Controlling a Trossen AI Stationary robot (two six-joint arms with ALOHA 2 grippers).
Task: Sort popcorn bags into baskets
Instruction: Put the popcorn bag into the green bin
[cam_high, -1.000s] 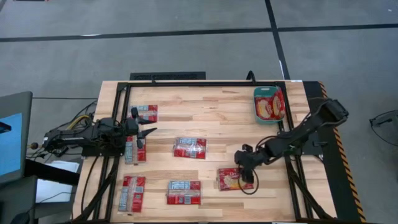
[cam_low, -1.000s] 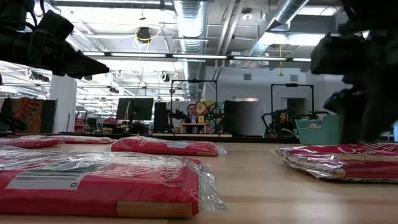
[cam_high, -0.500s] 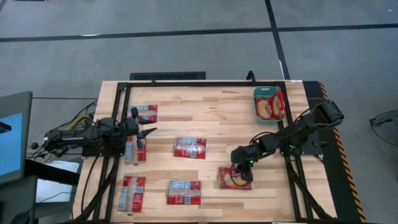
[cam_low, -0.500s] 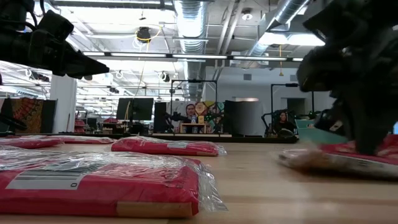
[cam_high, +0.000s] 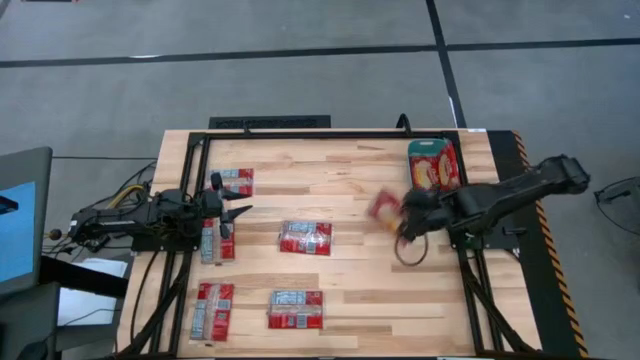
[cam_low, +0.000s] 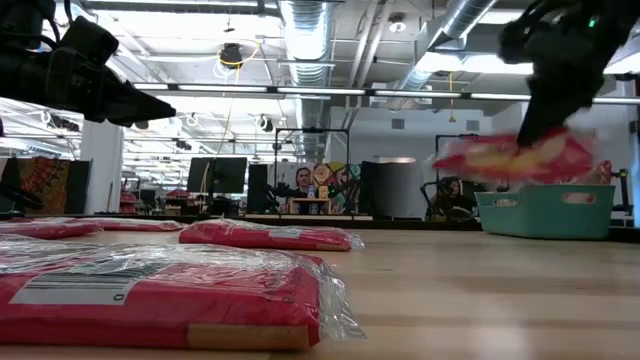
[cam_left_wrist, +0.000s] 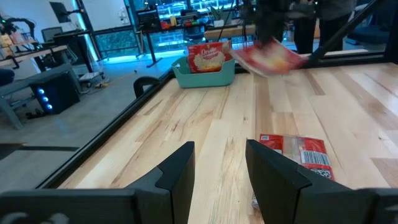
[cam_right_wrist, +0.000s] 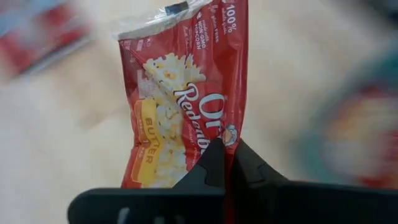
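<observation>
My right gripper (cam_high: 408, 212) is shut on a red popcorn bag (cam_high: 385, 208) with a yellowish popcorn picture. It holds the bag in the air over the table's right half, short of the teal basket (cam_high: 433, 168) at the far right corner. Another bag (cam_high: 437, 172) lies inside the basket. Several more red bags lie flat on the wood, such as those at the middle (cam_high: 306, 238) and the near edge (cam_high: 296, 309). My left gripper (cam_high: 235, 212) waits open and level at the table's left side, holding nothing. My right gripper pinches the bag between its two fingertips (cam_right_wrist: 214, 158), on the printed face close to one long edge (cam_right_wrist: 231, 132). The fingers slant down from above. The bag (cam_low: 510, 158) is lifted clear of the table and lies nearly level below the fingers.
Bags rest at the far left (cam_high: 237, 181), beside the left gripper (cam_high: 217, 240) and at the near left (cam_high: 215, 308). A black metal frame (cam_high: 330, 132) borders the table. Bare wood lies between the held bag and the basket.
My right gripper has shut on the bag at the table's near right. It has lifted the bag clear, swinging up and toward the far edge and the basket, with its wrist rolling. The bag has left the wood and now hangs in the air.
</observation>
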